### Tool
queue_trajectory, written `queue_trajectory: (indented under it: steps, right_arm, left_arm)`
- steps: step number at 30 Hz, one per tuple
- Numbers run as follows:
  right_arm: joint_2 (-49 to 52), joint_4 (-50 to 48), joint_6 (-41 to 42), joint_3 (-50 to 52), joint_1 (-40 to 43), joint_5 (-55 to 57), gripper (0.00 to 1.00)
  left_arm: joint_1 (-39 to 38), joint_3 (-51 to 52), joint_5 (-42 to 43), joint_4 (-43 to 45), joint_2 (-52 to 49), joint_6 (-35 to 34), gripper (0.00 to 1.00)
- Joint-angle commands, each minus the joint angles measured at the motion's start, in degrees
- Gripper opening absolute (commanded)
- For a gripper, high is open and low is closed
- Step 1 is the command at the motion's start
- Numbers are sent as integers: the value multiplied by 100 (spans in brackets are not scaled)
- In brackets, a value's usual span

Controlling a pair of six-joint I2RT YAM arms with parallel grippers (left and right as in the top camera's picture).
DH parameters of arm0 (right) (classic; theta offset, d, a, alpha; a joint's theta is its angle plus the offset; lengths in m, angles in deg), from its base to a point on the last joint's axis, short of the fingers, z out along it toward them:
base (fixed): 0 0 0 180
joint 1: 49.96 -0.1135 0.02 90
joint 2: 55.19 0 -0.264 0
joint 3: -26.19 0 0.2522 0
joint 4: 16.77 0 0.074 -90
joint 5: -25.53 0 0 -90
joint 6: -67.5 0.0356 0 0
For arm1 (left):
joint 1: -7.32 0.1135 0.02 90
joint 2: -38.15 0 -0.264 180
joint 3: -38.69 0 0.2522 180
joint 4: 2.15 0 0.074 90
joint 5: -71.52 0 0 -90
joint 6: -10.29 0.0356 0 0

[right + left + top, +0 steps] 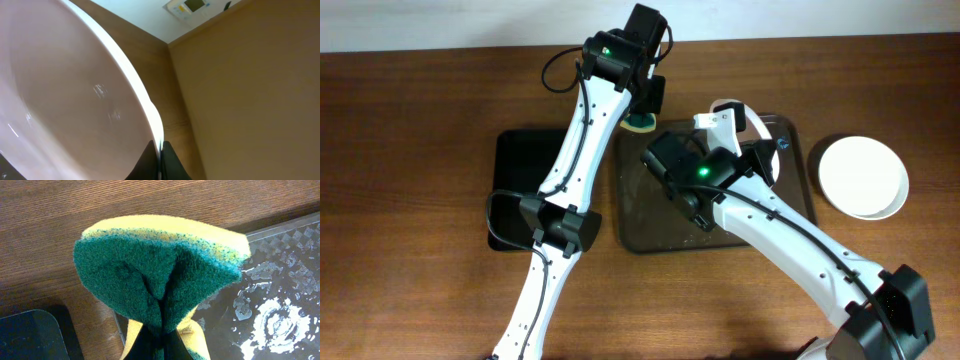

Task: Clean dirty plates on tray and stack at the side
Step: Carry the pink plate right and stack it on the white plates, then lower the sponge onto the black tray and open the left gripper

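Counted in the overhead view: two arms, two trays, one sponge, one plate in the air and one pile of plates.

Left tool (642,112) at upper centre of the frame, just past the top left corner of the brown tray (640,225). Clamped tight on the single sponge (160,275), folded in the grip, with the green scouring face toward the wrist camera and the yellow foam behind.

Right tool (160,162) closed on the rim of one white plate (65,100). Plate lifted on edge above the upper middle of the brown tray, close to the sponge but apart from it.

Brown tray at centre of the wooden tabletop (410,120), glossy. Wet, with white patches of foam (280,315) in the left wrist view.

Stack of plates (863,177) at right of the frame, on the tabletop just beside the tray's right rim. Apparently two, judging by a second edge under the top one; cannot tell for sure.

One smaller black tray (520,190) left of the brown one, side by side.

No readable brand or writing anywhere. Only a small pale wall panel (192,6) at the top of the right wrist view, text too small to read.
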Motion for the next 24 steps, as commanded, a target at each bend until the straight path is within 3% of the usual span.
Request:
queue_trajectory:
  steps: [1, 5, 7, 11, 14, 16, 20, 24]
  right_arm:
    - [-310, 323, 649, -55, -13, 179, 4]
    - [-1001, 531, 647, -55, 133, -1244, 4]
    - [-1711, 533, 614, -55, 647, -2142, 4]
    - [-2824, 337, -195, -55, 2256, -3993, 4]
    - [-3316, 221, -765, -55, 3930, -5381, 4]
    - [-3303, 157, -1082, -52, 4996, -6026, 4]
    - [-2682, -295, -1486, -52, 7023, -7425, 4]
    - [-1405, -721, -1569, -52, 7812, -7726, 4]
  left_arm:
    - [46, -105, -79, -13, 260, 92, 0]
    - [46, -105, -81, -33, 417, 92, 0]
    - [46, -105, -81, -98, 713, 92, 0]
    - [46, -105, -83, -151, 1266, 92, 0]
    - [46, -105, -479, -267, 1576, 76, 0]
    - [52, -105, -911, -411, 1711, -46, 0]
    - [234, -105, -946, -457, 1904, -87, 0]
    - [363, -105, -949, -457, 2098, -85, 0]
